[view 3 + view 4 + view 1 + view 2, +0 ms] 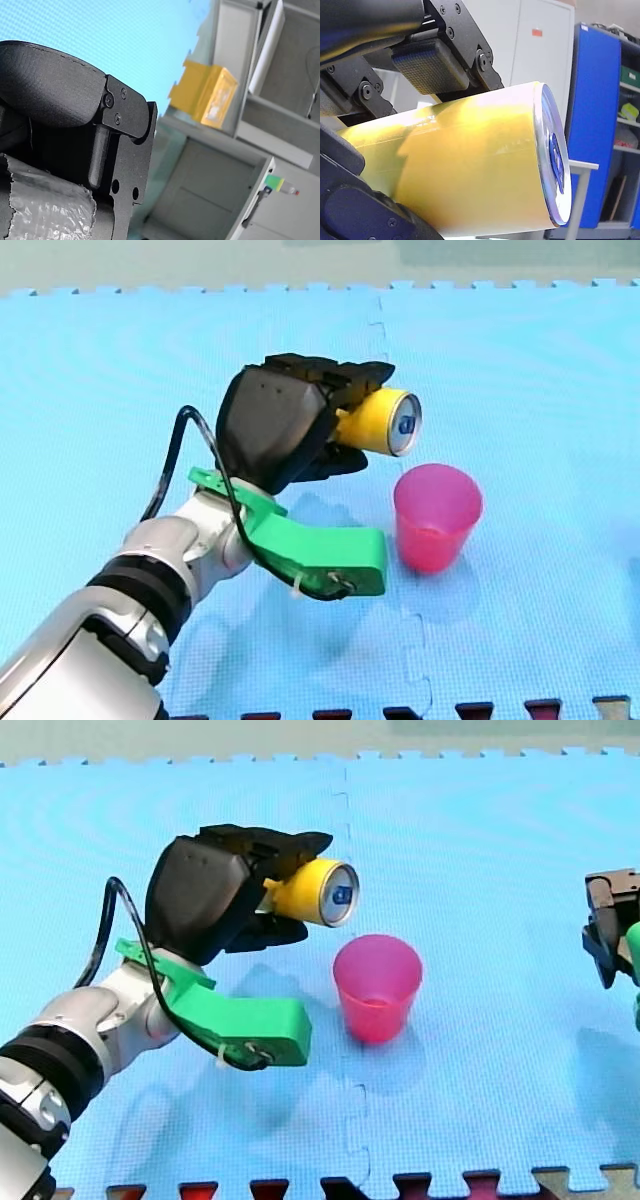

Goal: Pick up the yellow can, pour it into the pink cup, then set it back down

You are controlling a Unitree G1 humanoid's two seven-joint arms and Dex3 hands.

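My left hand (pixel 350 420) is shut on the yellow can (pixel 385 422), held on its side in the air. The can's silver top faces right and slightly up, just above and left of the pink cup (pixel 437 515). The cup stands upright on the blue mat (pixel 520 370), apart from the can. In the second wrist view the can (pixel 470 170) lies between black finger pads (pixel 427 65) and the palm. My right hand (pixel 608 925) hovers at the mat's right side, well away from the cup, holding nothing.
A green bracket (pixel 320 555) juts from my left wrist, low over the mat beside the cup. The mat's jigsaw front edge (pixel 400 1185) runs close below. In the first wrist view a yellow box (pixel 210 95) and grey cabinets stand beyond the mat.
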